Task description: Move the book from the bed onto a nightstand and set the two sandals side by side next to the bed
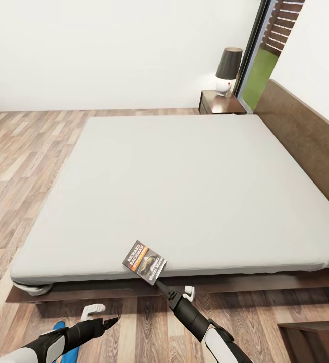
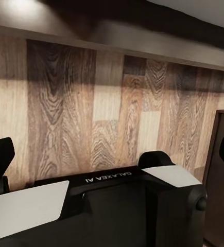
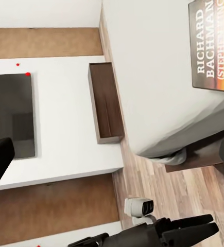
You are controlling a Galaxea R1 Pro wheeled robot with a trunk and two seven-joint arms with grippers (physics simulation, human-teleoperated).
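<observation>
We see book (image 1: 144,262) raised at bed (image 1: 184,171) near edge, our right tool (image 1: 160,285) open at it. Left tool (image 1: 110,320) low over floor (image 1: 28,151), fingers parted, empty. Nightstand (image 1: 221,103) by far corner.

Black arms, white shells, "GALAXEA AI" lettering.

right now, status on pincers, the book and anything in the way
Right pincer at the book, grip unconfirmed. Book tilted at the bed's near edge. Left pincer open, empty, low over floor. Far nightstand carries a lamp.
</observation>
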